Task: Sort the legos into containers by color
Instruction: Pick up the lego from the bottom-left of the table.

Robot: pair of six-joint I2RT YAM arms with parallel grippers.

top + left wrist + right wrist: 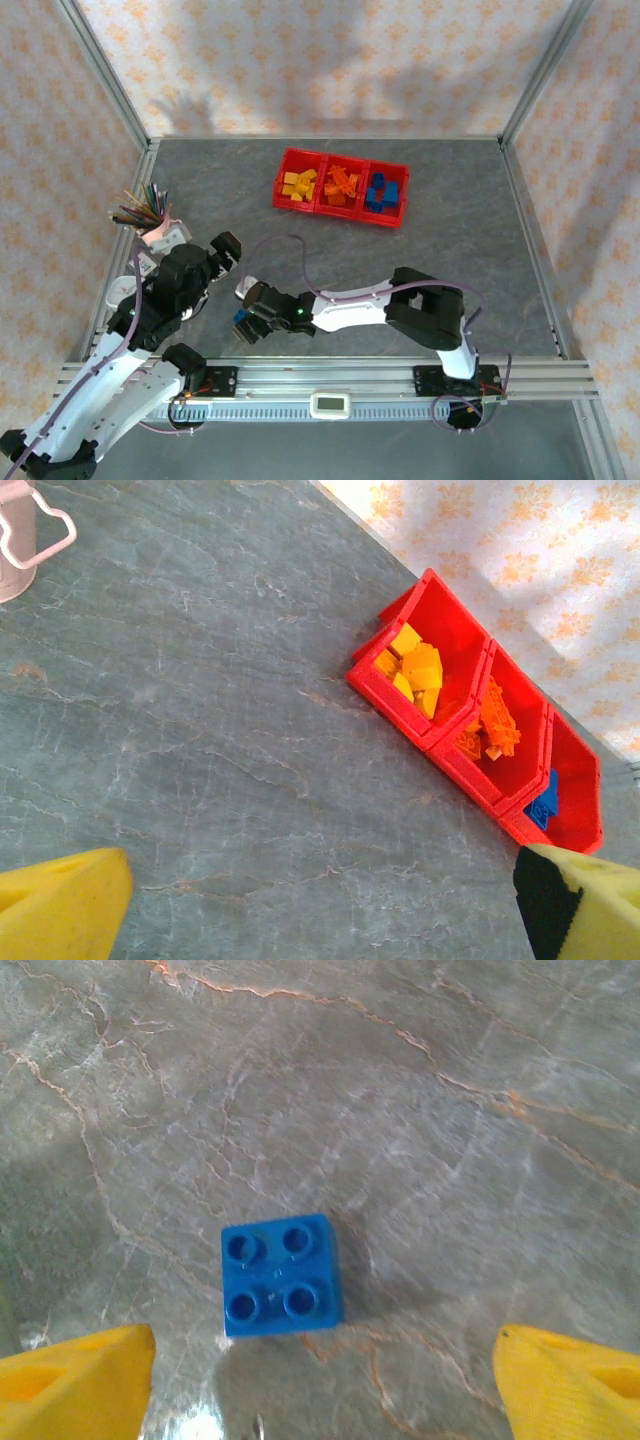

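Grey and veined like stone, the bench [480, 260] is seen to carry very little that is loose. Toward its far side three joined red bins [300, 206] are set in a row, and every place below is given from them. Well to the left of the bins a pink cup [157, 230] of coloured pencils [140, 208] can be seen; it is no part of the sorting.

In front of the bins and well off to their left, toward the arm bases, the left claw [320, 905] is held released above bare bench. Its yellow fingers are spread wide and nothing is caught between them. Well in front of the bins, off their left end, the right claw [320, 1380] is likewise parted. One finger is placed to either side of a brick and neither is touching it.

Inside the bins the sorting is judged nearly finished. Yellow bricks [298, 184] are heaped in the left compartment, orange bricks [342, 186] in the middle one and blue bricks [381, 192] in the right one. No colour is seen mixed into another.

One single blue brick [281, 1274] is found lying on the bench, studs up, well apart from the bins. It is not yet gripped. It is judged to be the last piece outstanding, to be lifted, carried to the right compartment and dropped there.
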